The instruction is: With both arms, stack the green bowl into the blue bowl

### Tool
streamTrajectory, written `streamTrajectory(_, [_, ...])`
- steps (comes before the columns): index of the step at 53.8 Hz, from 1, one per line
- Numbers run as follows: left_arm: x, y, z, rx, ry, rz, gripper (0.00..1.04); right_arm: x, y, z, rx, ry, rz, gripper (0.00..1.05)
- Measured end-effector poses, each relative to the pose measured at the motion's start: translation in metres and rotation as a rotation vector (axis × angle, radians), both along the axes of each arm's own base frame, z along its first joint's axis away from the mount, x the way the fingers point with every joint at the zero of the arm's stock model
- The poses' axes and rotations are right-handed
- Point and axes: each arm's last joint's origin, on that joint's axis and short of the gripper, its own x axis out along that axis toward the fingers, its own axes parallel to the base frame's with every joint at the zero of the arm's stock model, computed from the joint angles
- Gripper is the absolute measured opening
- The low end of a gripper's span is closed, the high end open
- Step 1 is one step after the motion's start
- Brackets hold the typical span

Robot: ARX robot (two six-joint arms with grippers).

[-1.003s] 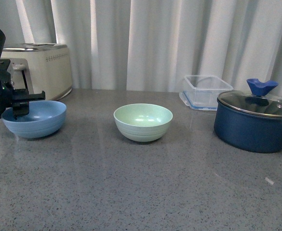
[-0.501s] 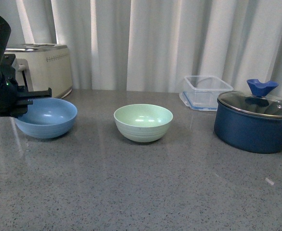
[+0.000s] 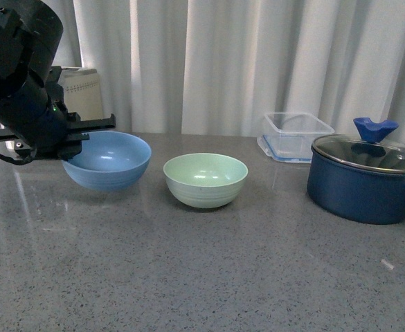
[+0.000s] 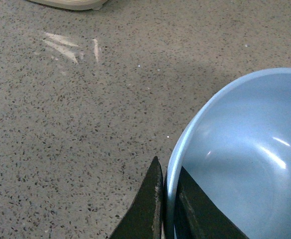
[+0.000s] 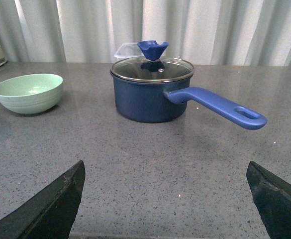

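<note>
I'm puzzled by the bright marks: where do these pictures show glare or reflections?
Front view: light through the curtain leaves a pale sheen on the counter. Left wrist view: white glare streaks on the counter, small highlights inside the blue bowl. Right wrist view: the glass lid of the pot mirrors its knob.

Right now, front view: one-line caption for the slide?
Left gripper holds the blue bowl by its rim, beside the green bowl on the grey counter; navy pot and clear container at right.
</note>
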Motion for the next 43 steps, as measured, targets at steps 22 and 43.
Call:
streamTrajectory(22, [0.007,-0.018,-0.006,0.003,0.001,-0.013,0.04,0.0,0.0,0.0,0.0,0.0,0.0,0.95])
streamTrajectory(43, [0.016,-0.019,-0.023,-0.001,0.032,-0.002,0.04,0.0,0.0,0.0,0.0,0.0,0.0,0.95])
